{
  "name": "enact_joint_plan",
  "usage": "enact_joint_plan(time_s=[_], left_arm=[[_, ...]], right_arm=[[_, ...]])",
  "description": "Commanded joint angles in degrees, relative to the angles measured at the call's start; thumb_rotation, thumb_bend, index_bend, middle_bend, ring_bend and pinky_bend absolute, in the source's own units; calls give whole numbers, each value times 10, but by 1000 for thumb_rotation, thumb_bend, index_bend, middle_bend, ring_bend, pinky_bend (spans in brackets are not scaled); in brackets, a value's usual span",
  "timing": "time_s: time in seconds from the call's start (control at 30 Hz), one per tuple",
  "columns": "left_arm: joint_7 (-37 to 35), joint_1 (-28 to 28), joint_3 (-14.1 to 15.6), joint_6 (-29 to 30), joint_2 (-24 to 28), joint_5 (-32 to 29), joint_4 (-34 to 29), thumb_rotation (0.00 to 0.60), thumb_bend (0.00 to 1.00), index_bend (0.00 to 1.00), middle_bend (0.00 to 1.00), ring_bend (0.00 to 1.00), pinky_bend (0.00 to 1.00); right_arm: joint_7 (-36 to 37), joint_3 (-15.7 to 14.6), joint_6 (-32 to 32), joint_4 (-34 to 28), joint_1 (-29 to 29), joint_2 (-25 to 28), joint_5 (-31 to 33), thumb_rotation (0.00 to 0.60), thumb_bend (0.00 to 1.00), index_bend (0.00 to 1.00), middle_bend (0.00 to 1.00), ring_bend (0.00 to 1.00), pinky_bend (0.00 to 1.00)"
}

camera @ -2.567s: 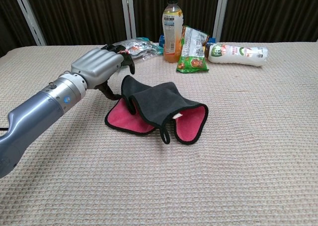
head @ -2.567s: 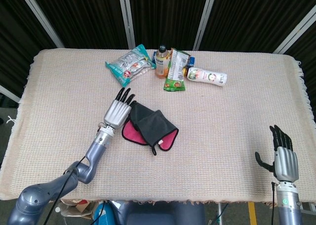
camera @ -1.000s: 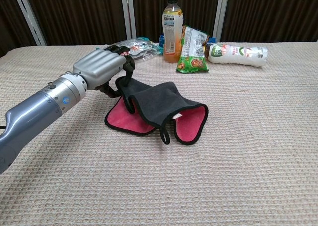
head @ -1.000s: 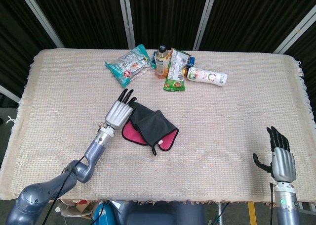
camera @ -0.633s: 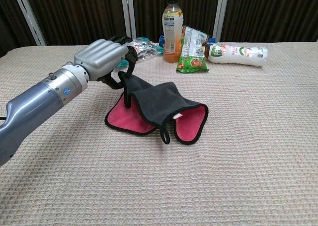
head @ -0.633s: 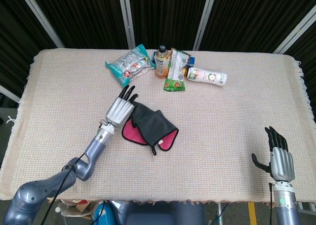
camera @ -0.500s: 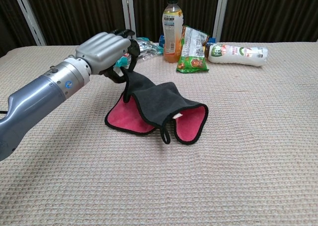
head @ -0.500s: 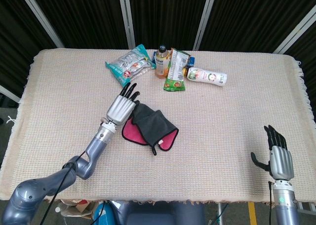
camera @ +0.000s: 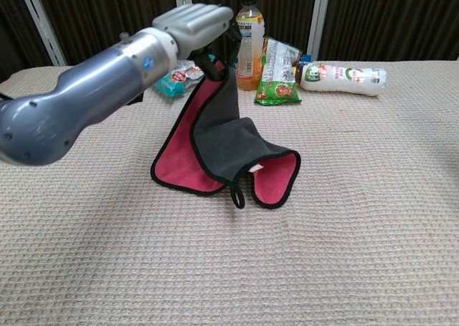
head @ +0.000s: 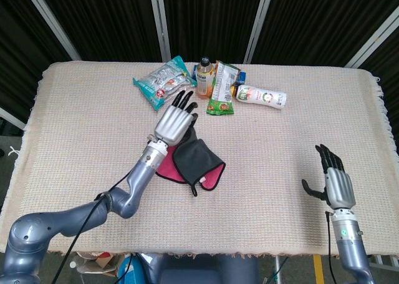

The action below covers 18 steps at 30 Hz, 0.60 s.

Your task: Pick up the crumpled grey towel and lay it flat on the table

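The towel [camera: 229, 143] is grey on one face and pink on the other, with a black hem and a small loop. My left hand [camera: 197, 21] pinches its far corner and holds that corner well above the table, so the cloth hangs down in a slope. The lower part of the towel [head: 196, 162] still lies folded on the table. In the head view my left hand [head: 174, 123] covers the lifted corner. My right hand [head: 331, 181] hovers near the front right edge, fingers spread, holding nothing.
Along the back of the table [head: 280, 146] stand an orange drink bottle [camera: 248, 32], a green snack bag [camera: 277, 72], a white bottle lying on its side [camera: 343, 78] and a teal snack packet [head: 163, 81]. The woven cloth [camera: 323, 254] covers the whole tabletop.
My left hand has closed on the towel's far corner and risen sharply, pulling that corner up and back so the pink side shows. My right hand has drifted slightly inward.
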Motion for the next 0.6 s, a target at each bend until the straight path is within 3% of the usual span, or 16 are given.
enact_joint_plan(time_s=[0.03,0.23,0.6], left_arm=[[49,-57,-55,-29,-1,-55,-18,600,533,654,260,26,12],[104,-134,-107,-44,-24,-133,20,600,533,653,262,27,14],[120,-233,-133,-68,-46,-193,101,600,533,655,262,26,14]], right_arm=[[0,13,-19,-11,14,5,17,600,331,0,0,0,0],[1,30,-41,-23,34,14,44,600,331,1,0,0,0],[29,45,-79,-59,56,38,71,600,331,72,0,0,0]])
